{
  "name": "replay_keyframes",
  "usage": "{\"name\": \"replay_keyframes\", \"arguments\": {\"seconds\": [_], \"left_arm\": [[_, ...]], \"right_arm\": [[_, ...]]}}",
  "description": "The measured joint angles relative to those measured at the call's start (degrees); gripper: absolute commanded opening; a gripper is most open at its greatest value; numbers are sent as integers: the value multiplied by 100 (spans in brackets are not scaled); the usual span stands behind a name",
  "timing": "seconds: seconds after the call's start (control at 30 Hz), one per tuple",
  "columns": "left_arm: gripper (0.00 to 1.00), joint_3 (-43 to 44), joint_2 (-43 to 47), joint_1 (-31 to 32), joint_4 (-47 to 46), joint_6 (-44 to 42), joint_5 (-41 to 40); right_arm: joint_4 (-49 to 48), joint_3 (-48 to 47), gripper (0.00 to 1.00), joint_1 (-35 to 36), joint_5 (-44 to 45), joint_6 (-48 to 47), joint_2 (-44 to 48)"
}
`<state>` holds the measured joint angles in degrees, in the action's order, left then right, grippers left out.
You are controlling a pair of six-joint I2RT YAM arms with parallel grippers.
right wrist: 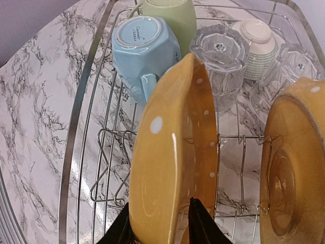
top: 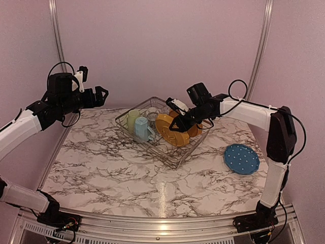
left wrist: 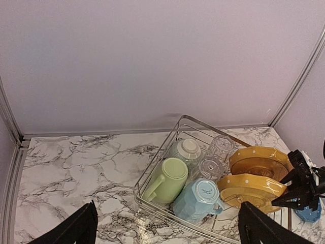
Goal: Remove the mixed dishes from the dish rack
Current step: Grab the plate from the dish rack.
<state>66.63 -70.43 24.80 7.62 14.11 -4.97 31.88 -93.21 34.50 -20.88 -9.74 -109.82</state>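
Note:
The silver wire dish rack (top: 175,158) stands at the table's back middle. It holds a pale green cup (top: 133,119), a light blue mug (top: 142,128), two clear glasses (top: 152,113) and two yellow-orange plates on edge. My right gripper (top: 179,124) is closing on the nearer yellow-orange plate (right wrist: 167,168), one finger on each face of its rim. The other yellow plate (right wrist: 294,162) stands to its right. A white bowl (right wrist: 256,38) lies upside down at the rack's back. The blue plate (top: 241,158) lies on the table to the right. My left gripper (top: 101,95) hovers open, high at the left.
In the left wrist view the rack (left wrist: 152,173) lies below and ahead, with the cup (left wrist: 170,178), mug (left wrist: 200,198), bowl (left wrist: 188,150) and two clear glasses (left wrist: 210,168). Pink walls close the back and sides. Marble table lies in front of the rack.

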Motion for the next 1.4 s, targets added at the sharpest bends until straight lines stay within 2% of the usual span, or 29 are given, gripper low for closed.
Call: {"name": "replay_keyframes", "arguments": {"seconds": [0.23, 0.43, 0.83, 1.4], "left_arm": [[99, 0, -4, 2, 0, 2, 0], [99, 0, -4, 0, -2, 4, 2], [99, 0, -4, 0, -2, 2, 2], [99, 0, -4, 2, -2, 2, 4]], "right_arm": [[184, -85, 35, 13, 59, -63, -59], [275, -184, 31, 50, 63, -111, -138], [450, -494, 0, 125, 221, -387, -295], [817, -793, 0, 350, 765, -376, -387]]}}
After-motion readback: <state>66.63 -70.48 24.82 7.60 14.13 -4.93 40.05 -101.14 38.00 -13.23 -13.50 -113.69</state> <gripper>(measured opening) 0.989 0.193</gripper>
